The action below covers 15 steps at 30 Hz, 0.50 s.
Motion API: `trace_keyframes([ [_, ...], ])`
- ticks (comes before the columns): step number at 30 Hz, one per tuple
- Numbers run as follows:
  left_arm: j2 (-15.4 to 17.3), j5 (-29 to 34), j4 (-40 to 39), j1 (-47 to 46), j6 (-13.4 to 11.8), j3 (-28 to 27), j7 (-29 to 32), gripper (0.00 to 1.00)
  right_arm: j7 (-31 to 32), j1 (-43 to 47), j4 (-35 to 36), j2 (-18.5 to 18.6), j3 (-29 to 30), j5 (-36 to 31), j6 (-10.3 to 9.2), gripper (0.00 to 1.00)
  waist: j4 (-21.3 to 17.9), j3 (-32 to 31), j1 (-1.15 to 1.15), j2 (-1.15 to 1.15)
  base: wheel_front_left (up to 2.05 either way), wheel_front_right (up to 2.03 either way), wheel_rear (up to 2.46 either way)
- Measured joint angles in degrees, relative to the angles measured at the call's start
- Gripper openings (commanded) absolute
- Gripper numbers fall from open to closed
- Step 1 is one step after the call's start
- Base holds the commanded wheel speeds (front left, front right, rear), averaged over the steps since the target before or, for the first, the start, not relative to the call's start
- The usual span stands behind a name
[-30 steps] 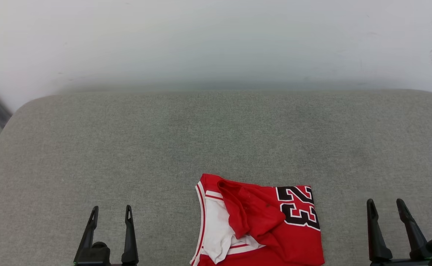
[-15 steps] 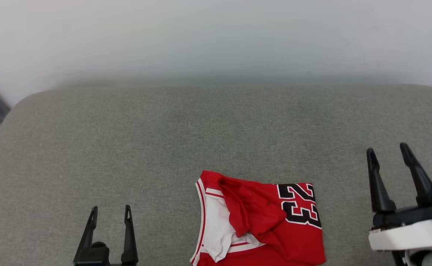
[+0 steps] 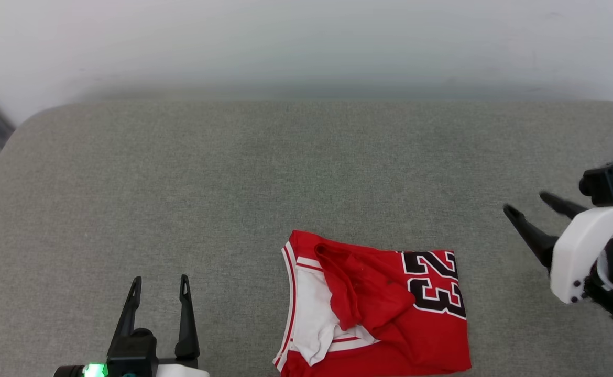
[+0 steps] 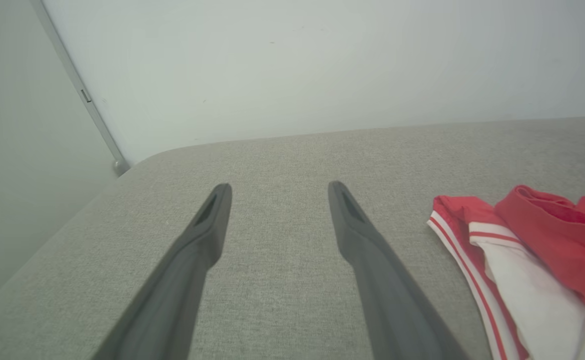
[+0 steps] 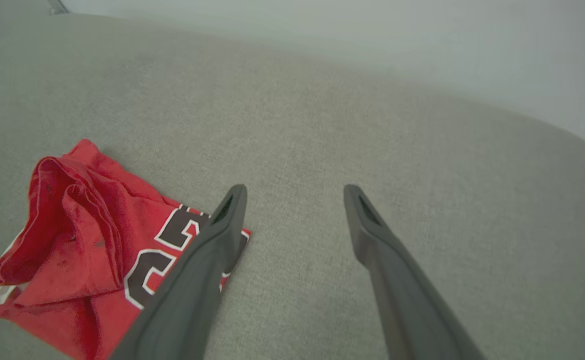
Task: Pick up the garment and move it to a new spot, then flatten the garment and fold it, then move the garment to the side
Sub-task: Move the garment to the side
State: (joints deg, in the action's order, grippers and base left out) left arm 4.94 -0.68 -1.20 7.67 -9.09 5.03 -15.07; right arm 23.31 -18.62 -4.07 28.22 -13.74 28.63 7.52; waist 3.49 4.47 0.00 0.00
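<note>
A: Where's the red "23" jersey?
B: It's a loose, part-folded heap low on the grey fabric cushion, on the robot's side and a little right of centre. The white lining and striped trim face the left arm. The numeral, turned on its side, faces the right arm.
A: Grippers?
B: Both are spread wide with nothing in them. The left gripper sits low, its fingers pointing straight at the wall. The jersey lies off to its right, with bare fabric between. The right gripper hangs higher and angles inward, so the jersey lies ahead and to its left. In its wrist view one finger crosses the numeral corner; I see no contact.
A: Which arm is nearer?
B: The right, I'd judge — height is hard to read.
A: Room to move?
B: Plenty — there's bare cushion beyond the heap and to its left. The far corners are rounded. The near edge is out of sight, so pulling toward the robot looks riskier.
</note>
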Motion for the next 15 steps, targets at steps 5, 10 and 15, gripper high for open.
trace_keyframes([
  [5,-0.19,0.00,-0.01,-1.35,0.51,0.20,0.00,1.00,16.71,0.24,-2.77,3.08,0.32,13.84,-0.02,1.00,0.68,1.55,0.00,0.00,0.00,0.00,0.00],
  [10,-0.40,-0.07,-0.03,-2.54,0.71,0.37,0.00,1.00,26.14,3.19,-5.54,0.25,3.83,25.90,-0.02,1.00,1.61,3.25,0.00,0.00,0.00,0.00,0.00],
  [15,-0.63,-0.09,-0.16,-3.87,1.01,0.41,0.00,1.00,29.81,3.96,-7.30,-3.23,5.44,29.88,-0.02,1.00,2.47,5.45,0.00,0.00,0.00,0.00,0.00],
])
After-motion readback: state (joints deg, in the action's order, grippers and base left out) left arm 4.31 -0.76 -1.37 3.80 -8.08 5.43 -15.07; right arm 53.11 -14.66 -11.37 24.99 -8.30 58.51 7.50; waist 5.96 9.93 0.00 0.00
